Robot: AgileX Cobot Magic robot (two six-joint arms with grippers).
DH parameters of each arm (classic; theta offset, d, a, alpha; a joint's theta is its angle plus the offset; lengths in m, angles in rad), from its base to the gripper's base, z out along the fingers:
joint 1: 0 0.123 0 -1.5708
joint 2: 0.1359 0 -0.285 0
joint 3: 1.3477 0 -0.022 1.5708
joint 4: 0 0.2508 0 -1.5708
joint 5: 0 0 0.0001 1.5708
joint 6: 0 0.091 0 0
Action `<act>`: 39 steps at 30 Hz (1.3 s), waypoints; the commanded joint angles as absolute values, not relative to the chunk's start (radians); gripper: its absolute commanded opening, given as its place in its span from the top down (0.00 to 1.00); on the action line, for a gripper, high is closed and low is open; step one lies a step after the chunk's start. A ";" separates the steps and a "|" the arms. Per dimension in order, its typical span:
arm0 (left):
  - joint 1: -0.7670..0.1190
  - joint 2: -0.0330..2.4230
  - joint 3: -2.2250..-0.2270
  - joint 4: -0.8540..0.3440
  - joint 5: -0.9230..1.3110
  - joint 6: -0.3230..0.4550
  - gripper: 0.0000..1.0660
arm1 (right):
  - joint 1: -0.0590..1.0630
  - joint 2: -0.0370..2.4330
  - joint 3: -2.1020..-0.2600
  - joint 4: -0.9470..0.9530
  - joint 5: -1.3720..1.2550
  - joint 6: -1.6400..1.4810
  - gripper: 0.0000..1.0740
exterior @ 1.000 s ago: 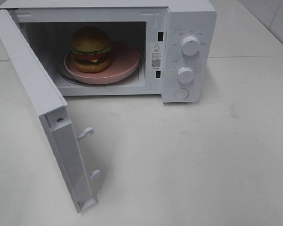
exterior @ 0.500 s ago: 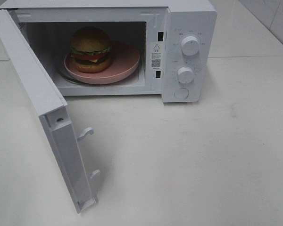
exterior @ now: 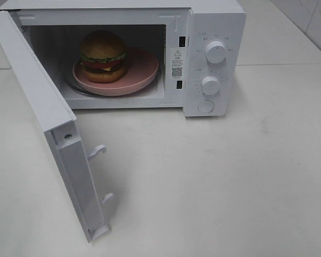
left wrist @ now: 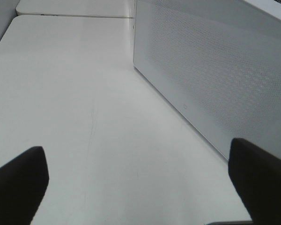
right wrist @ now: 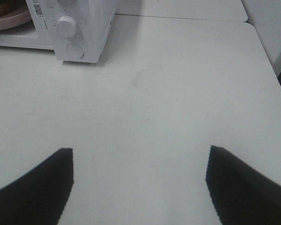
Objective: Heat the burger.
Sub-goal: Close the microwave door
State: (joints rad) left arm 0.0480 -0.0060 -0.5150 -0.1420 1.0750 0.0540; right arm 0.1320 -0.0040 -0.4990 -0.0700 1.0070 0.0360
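The burger (exterior: 102, 55), with a golden-brown bun, lettuce, tomato and a dark patty, stands on a pink plate (exterior: 143, 68) inside the white microwave (exterior: 216, 21). The microwave door (exterior: 43, 115) is swung wide open toward the front left. Neither arm shows in the exterior high view. In the left wrist view my left gripper (left wrist: 138, 157) hangs open over bare table, beside the door's perforated outer face (left wrist: 215, 75). My right gripper (right wrist: 140, 154) is open too, empty, over the table well in front of the microwave's control panel (right wrist: 72, 33).
Two white knobs (exterior: 215, 51) and a round button (exterior: 205, 106) sit on the panel to the right of the cavity. Latch hooks (exterior: 99, 151) stick out of the open door's edge. The white table (exterior: 219, 182) stretches in front and to the right.
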 commanded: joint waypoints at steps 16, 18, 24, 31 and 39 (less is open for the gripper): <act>0.050 -0.012 -0.515 -0.143 1.067 0.054 0.08 | 0.128 -0.031 -0.497 -0.071 0.997 0.039 0.30; 0.050 -0.012 -0.515 -0.143 1.067 0.054 0.08 | 0.128 -0.031 -0.497 -0.071 0.997 0.039 0.30; 0.050 -0.012 -0.515 -0.147 1.067 0.049 0.08 | 0.128 -0.031 -0.497 -0.071 0.997 0.039 0.30; 0.050 0.012 -0.547 -0.146 1.016 0.050 0.08 | 0.128 -0.031 -0.497 -0.071 0.997 0.039 0.30; 0.050 0.177 -0.549 -0.143 0.912 0.050 0.27 | 0.128 -0.031 -0.497 -0.071 0.997 0.039 0.30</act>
